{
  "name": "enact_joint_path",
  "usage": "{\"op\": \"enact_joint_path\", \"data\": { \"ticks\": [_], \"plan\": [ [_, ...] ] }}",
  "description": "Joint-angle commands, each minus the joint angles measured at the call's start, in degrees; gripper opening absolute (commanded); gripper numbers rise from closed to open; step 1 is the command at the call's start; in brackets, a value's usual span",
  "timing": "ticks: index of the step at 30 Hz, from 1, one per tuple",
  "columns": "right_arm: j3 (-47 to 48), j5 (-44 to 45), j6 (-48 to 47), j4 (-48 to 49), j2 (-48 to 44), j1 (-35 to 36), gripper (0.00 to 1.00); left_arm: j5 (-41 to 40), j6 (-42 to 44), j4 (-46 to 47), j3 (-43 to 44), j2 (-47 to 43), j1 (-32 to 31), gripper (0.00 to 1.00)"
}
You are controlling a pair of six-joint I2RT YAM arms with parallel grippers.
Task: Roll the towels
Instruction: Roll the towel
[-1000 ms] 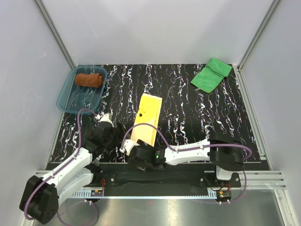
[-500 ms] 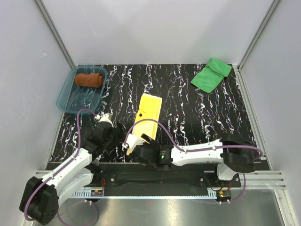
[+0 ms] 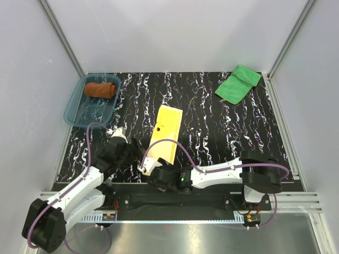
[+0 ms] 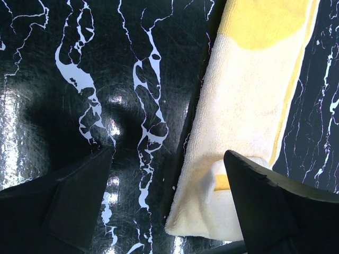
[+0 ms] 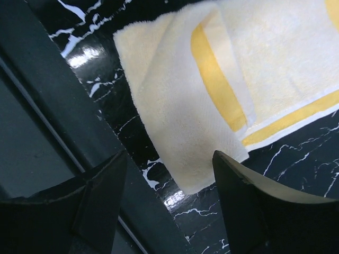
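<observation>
The pale yellow towel [image 3: 165,132] lies lengthwise on the black marbled table, and its near end is folded over itself [image 5: 185,132]. My right gripper [image 3: 150,165] is open, with its jaws straddling that folded near corner [image 5: 169,156] by the table's front edge. My left gripper [image 3: 130,150] is open just left of the towel's near left edge [image 4: 169,153], and the towel [image 4: 249,106] passes under its right finger [image 4: 275,206]. The rust-brown towel [image 3: 100,89] lies rolled in the teal tray. The bright green towel [image 3: 238,83] lies loosely folded at the far right.
The translucent teal tray [image 3: 74,114] stands at the far left corner. A dark rail [image 5: 63,121] runs along the table's near edge, right by the right gripper. Grey walls and metal frame posts enclose the table on three sides.
The right gripper has shifted at the towel's near end. The near end still lies folded on the table. The left arm has barely moved.
</observation>
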Motion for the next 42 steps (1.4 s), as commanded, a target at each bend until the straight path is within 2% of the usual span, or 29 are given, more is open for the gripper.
{"op": "enact_joint_path", "data": {
  "ticks": [1,6,16,17,20,22,23,25,26,33,36,42],
  "plan": [
    [-1.7,-2.6,2.0,5.9,0.5,-1.7,0.73,1.1,-0.1,1.9,-0.5,-1.0,0.4,0.93],
    [-2.4,-3.2,2.5,7.3,1.5,-3.7,0.66,1.2,-0.1,1.9,-0.6,-0.8,0.4,0.93],
    [-1.8,-6.3,2.4,9.4,6.3,-4.9,0.61,1.3,0.2,2.1,-0.5,-0.7,0.5,0.93],
    [-1.5,-6.8,2.6,9.2,7.0,-5.3,0.56,1.4,0.2,2.0,-0.5,-0.7,0.5,0.93],
    [-2.2,-8.5,3.0,9.8,6.7,-6.2,0.5,1.3,0.4,2.0,-0.5,-0.8,0.4,0.93],
    [-2.1,-10.5,3.5,9.2,6.5,-7.2,0.36,2.6,0.4,2.0,-0.6,-1.1,0.5,0.93],
    [-2.0,-11.0,3.7,8.9,6.4,-8.0,0.24,2.9,0.5,1.9,-0.6,-1.2,0.5,0.93],
    [-1.1,-12.4,3.9,6.8,6.4,-8.4,0.17,3.0,0.5,1.5,-0.6,-1.6,0.5,0.93],
    [-0.7,-13.1,4.5,6.0,6.7,-8.9,0.08,2.9,0.5,1.0,-0.5,-2.4,0.5,0.93],
    [5.6,-25.7,9.0,-2.6,7.8,-10.7,0.07,2.4,-0.6,-4.5,1.6,-9.1,0.5,0.93],
    [5.5,-35.2,11.7,-2.6,6.7,-12.7,0.07,3.1,-1.2,-5.4,2.2,-11.1,0.4,0.93],
    [5.1,-47.2,17.1,-2.3,4.1,-19.8,0.06,2.2,-2.7,-7.2,2.5,-14.7,0.4,0.92]
  ]
}}
